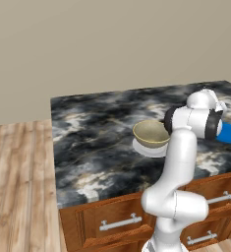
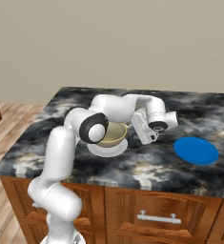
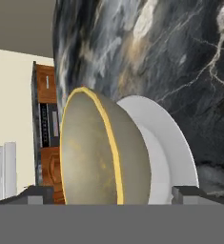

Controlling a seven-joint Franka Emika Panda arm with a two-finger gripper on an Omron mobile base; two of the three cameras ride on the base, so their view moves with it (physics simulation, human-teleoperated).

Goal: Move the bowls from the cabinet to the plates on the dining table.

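Bowl (image 3: 104, 152) on white plate (image 3: 175, 147), between gripper (image 3: 113, 194) fingertips.

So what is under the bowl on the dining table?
The bowl sits on the pale grey-white plate, whose rim shows around it on the dining table. The plate's centre is covered by the bowl.

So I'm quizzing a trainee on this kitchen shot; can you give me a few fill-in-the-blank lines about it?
1. The bowl sits on the ____ plate.
2. The blue plate has ____ on it.
3. The pincer at the bowl's rim is ____.
4. Both plates lie on the marbled ____.

Missing words: white; nothing; open; table
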